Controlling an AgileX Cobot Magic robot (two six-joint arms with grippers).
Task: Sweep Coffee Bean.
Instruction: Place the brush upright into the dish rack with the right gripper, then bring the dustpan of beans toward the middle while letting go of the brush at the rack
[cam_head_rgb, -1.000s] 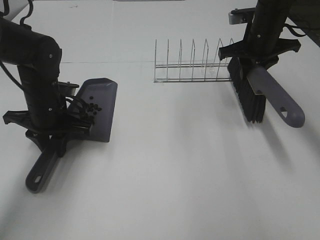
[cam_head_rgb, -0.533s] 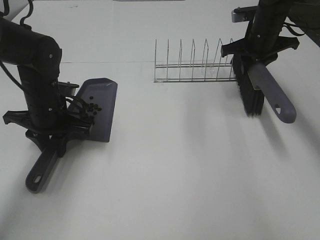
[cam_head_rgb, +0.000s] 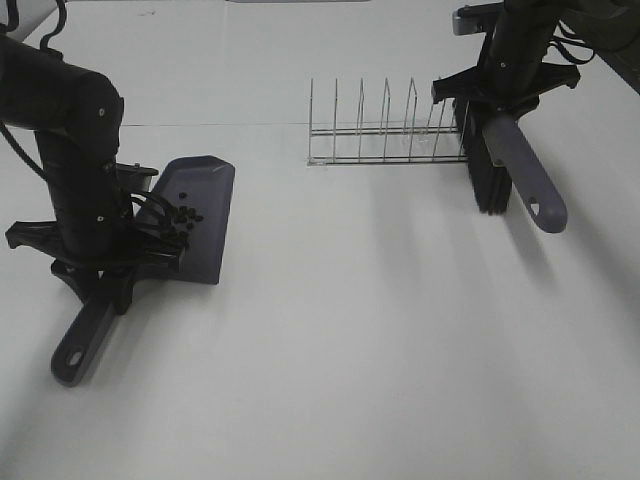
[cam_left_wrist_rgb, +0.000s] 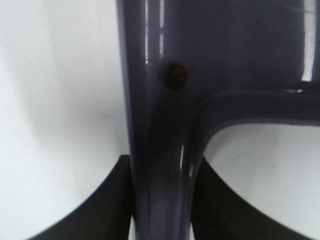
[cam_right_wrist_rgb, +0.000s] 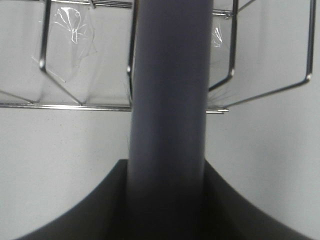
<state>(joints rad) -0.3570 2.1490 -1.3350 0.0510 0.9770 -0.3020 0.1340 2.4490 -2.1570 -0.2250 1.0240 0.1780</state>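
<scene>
Tracking brush (cam_head_rgb: 489, 185) first: shifted up and left across the last 1 s, slightly closer in against the right end of wire rack (cam_head_rgb: 385, 135). Bristles now turned edge-on and hanging just beside the last rack wires, touching or not cannot tell. Grey handle angled down toward lower right. Clamped at the handle by right gripper (cam_head_rgb: 506, 108), closed tight on it. Same in the right wrist view: handle (cam_right_wrist_rgb: 170, 100) running through right gripper (cam_right_wrist_rgb: 167, 200), rack wires (cam_right_wrist_rgb: 80, 105) close behind, scrap of clear film (cam_right_wrist_rgb: 75, 27) on 1 wire.

No change at left of frame: dustpan (cam_head_rgb: 205, 210) flat on the table, handle pinched in left gripper (cam_head_rgb: 103, 272), closed on it. Confirmed in the left wrist view, dark fingers (cam_left_wrist_rgb: 107, 200) either side of dustpan handle (cam_left_wrist_rgb: 160, 125). Small dark round spot (cam_left_wrist_rgb: 173, 76) on the plastic, bean or rivet, cannot tell.

Coffee beans (cam_head_rgb: 181, 220) clustered in the pan near its back wall. None spotted loose on the table.

Judgement: sweeping looks finished, brush probably heading to the rack for stowing, dustpan waiting.

Surface: plain white tabletop (cam_head_rgb: 380, 350), matte, soft shadows, thin seam line across the upper part. Room barely visible, only dark cables at upper right.
</scene>
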